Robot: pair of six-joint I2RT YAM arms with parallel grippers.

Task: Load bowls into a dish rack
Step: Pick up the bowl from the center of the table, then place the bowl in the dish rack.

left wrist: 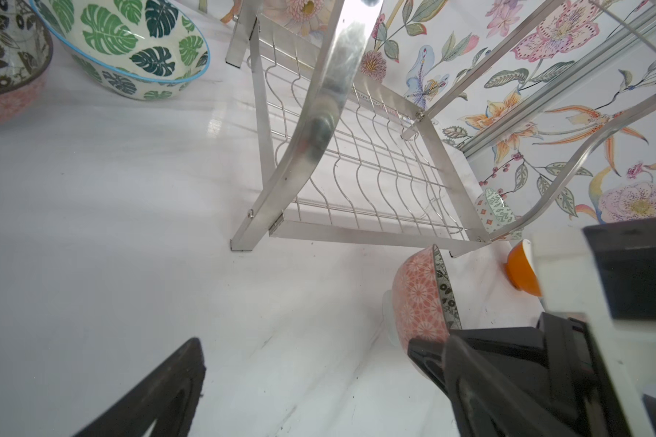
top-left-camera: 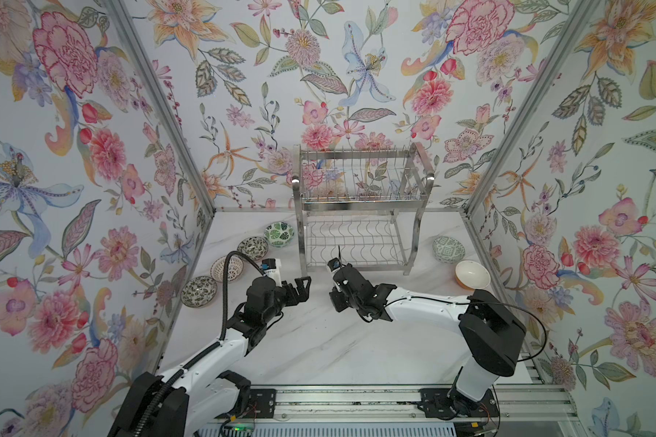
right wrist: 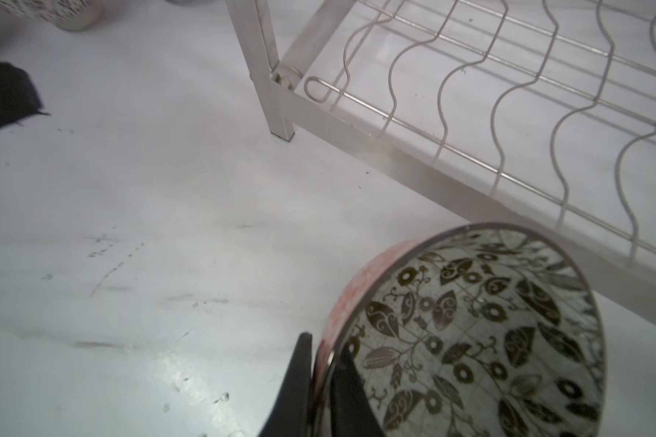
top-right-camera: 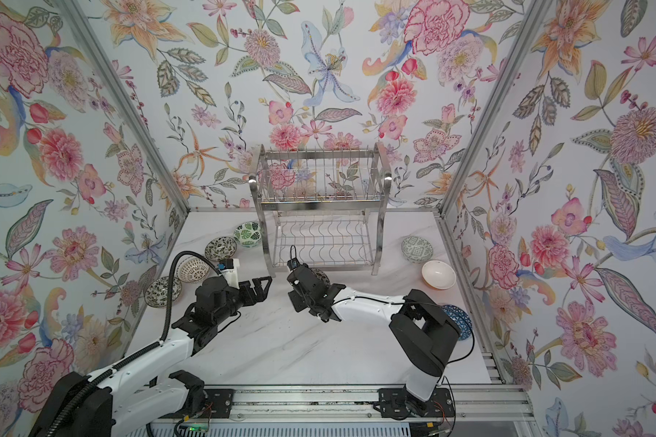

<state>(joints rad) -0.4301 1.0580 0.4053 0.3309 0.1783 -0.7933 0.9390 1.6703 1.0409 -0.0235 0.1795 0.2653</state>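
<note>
**Right wrist view: my right gripper (right wrist: pixel 324 342) pinches a black-leaf bowl (right wrist: pixel 470 333) beside the dish rack (right wrist: pixel 394 160)**

I hold the black-leaf bowl by its rim, one finger inside and one against its pink outside. It is tipped on its side just in front of the front bar of the dish rack's wavy lower tier. My left gripper (top-left-camera: pixel 300 289) is spread wide, gripping nothing, above the white table (top-left-camera: pixel 319 340) near the rack's front left leg. On the table left of the rack sit a green leaf bowl (top-left-camera: pixel 279 234) and a floral bowl (top-left-camera: pixel 252 248). To the right sits a white bowl with an orange outside (top-left-camera: pixel 472 275).
</note>
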